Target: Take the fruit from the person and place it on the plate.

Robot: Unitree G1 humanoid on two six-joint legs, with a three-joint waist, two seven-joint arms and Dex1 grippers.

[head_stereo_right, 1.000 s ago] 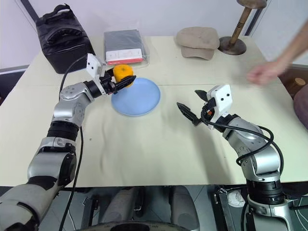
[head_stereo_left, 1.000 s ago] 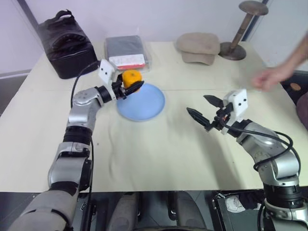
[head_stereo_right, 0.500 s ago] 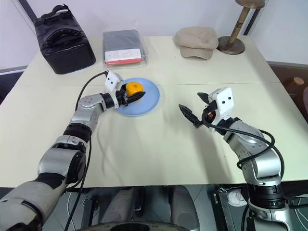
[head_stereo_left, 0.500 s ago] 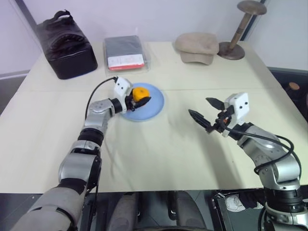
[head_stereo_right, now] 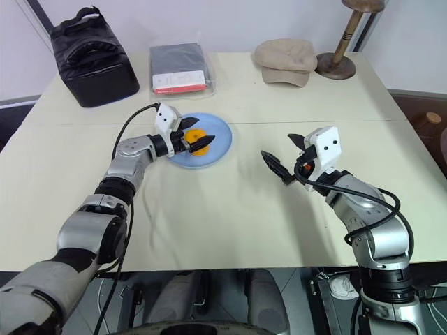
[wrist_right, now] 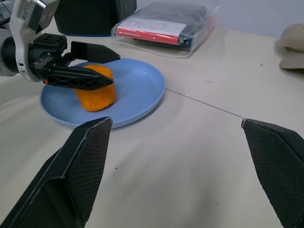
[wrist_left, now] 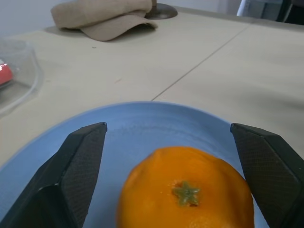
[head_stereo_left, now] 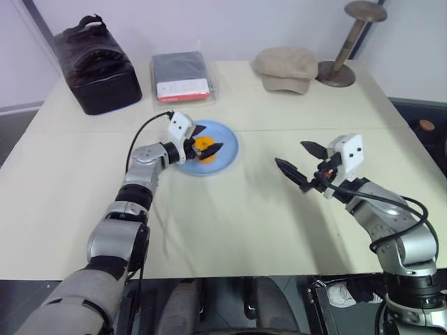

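**A:** Start at your left. What sits on the cream-topped bench [head_stereo_left: 230,230] there, and does any of it matter?

**B:** A black padded bag [head_stereo_left: 96,66] and a clear plastic packet with a red-edged label [head_stereo_left: 181,77] lie along the far edge. They stand well apart from the work, so you can ignore them.

**A:** And your left end effector [head_stereo_left: 206,141]?

**B:** It reaches level over the round flat light-blue plate [head_stereo_left: 227,143], with its two black fingers spread wide on either side of the small orange rounded fruit [head_stereo_left: 203,147]. In the left wrist view you see blue plate between each finger and the fruit, so nothing is gripped. The fruit sits on the plate, stem end facing the wrist camera. I judge the placing done: the fingers stand apart so the fruit rests by its own weight.

**A:** Further right?

**B:** Your right end effector [head_stereo_left: 302,164] hovers above bare bench, well clear of the plate, fingers wide apart and empty. It looks parked out of the left arm's way. Beyond it lie a beige flat cap [head_stereo_left: 286,68] and a wooden stand with a round base [head_stereo_left: 349,42].
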